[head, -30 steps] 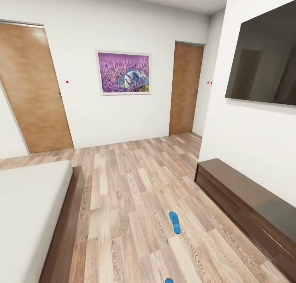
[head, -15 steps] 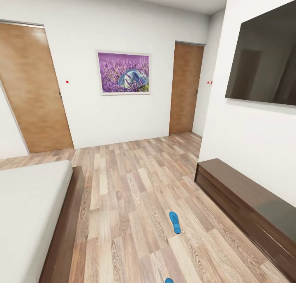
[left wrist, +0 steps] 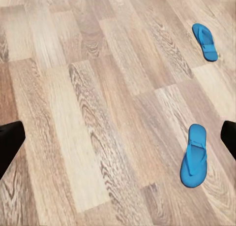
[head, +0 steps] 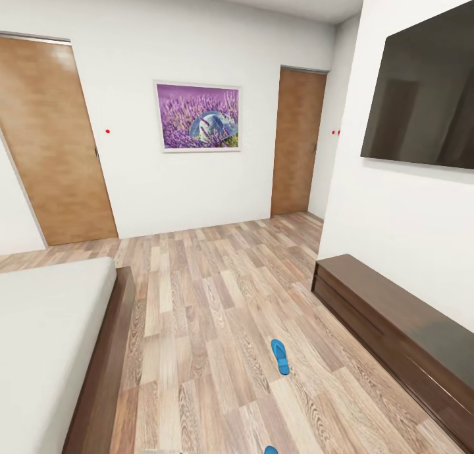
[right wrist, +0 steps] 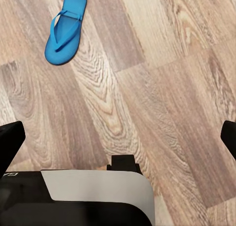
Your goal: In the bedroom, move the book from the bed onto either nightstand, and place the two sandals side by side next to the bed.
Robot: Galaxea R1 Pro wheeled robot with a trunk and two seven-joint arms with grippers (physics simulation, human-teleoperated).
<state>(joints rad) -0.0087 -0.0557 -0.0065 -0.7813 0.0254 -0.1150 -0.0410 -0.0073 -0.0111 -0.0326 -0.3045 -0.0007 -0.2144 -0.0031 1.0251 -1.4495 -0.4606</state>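
Both fingers [left wrist: 9,143] apparently wide, empty

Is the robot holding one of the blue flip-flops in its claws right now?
No, nothing is held. Both flip-flops lie flat on the wood floor, and the left claw and right claw are wide open above it.

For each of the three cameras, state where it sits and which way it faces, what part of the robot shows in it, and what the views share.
Head view: on the robot's head, facing forward and down across the bedroom floor, with the bed, a long cabinet and the far sandal.
Left wrist view: on the left arm, looking down at the floor; dark fingers at both edges; near sandal.
Right wrist view: on the right arm, looking down; dark fingers and the robot's base.
Shared: both wrist views catch the near sandal.
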